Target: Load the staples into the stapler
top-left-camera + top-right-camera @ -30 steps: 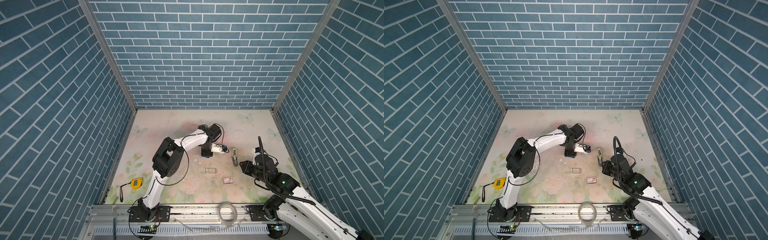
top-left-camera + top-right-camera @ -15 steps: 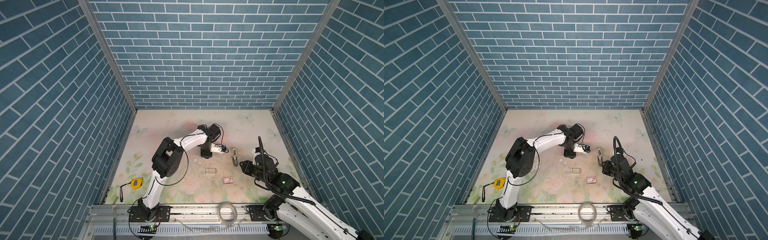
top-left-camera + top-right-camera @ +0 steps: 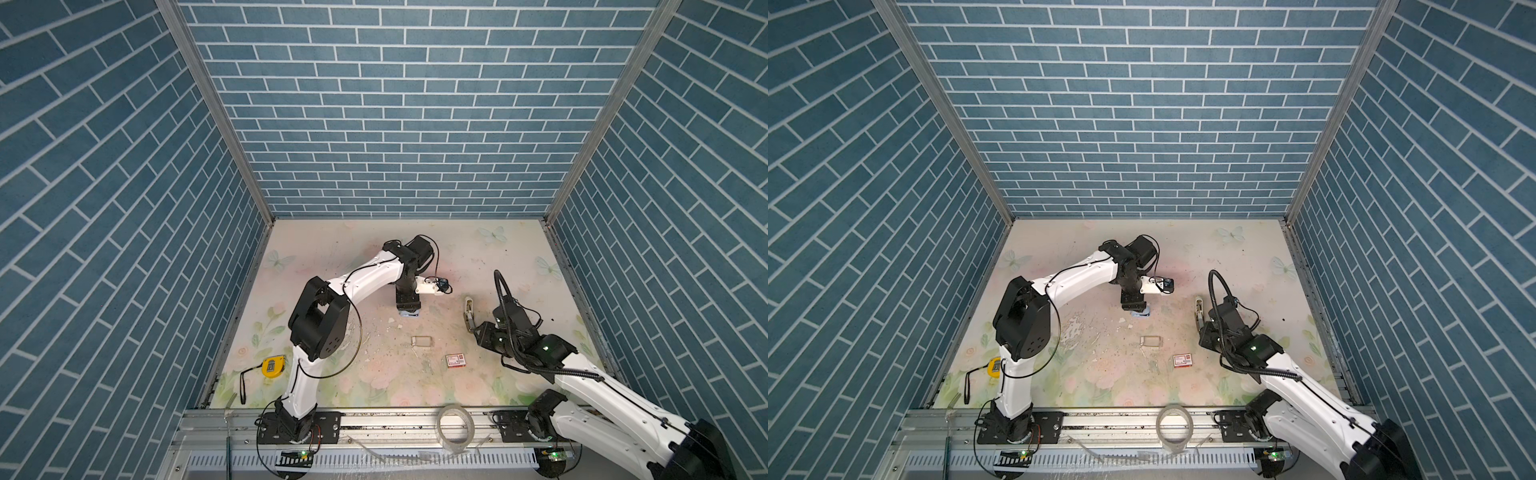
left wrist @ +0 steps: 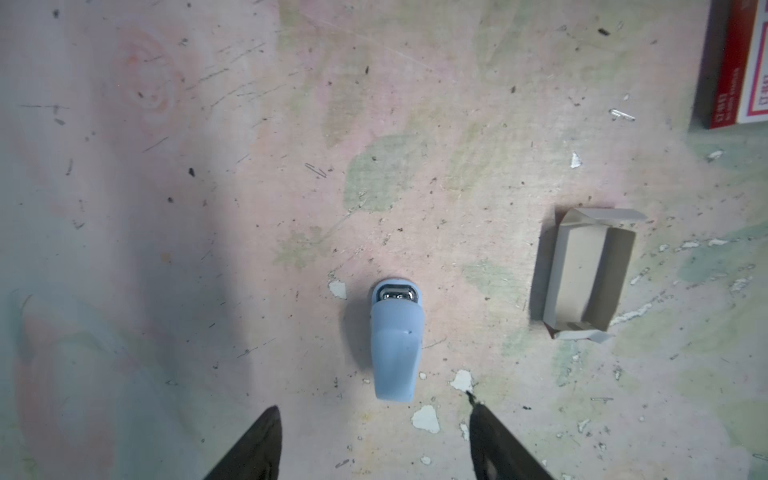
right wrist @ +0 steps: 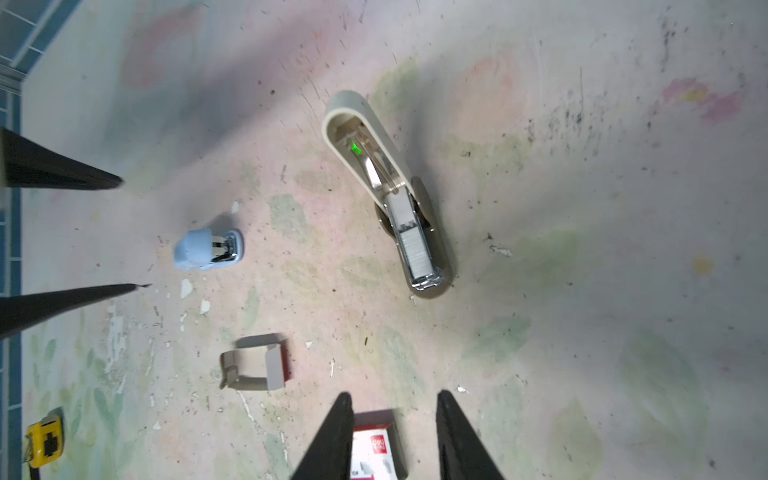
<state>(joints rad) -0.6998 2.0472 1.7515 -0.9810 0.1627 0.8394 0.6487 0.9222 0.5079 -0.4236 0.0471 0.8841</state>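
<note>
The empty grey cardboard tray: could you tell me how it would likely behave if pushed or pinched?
The grey cardboard tray looks thin-walled and empty, so it would probably slide lightly when pushed. Its unfolded end flaps suggest a pinch may crush it.

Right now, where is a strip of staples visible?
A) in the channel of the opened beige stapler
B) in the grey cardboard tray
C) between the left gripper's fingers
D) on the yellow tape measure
A: in the right wrist view the staples lie in the metal channel of the opened beige stapler, while the left wrist view shows the grey cardboard tray empty.
</note>
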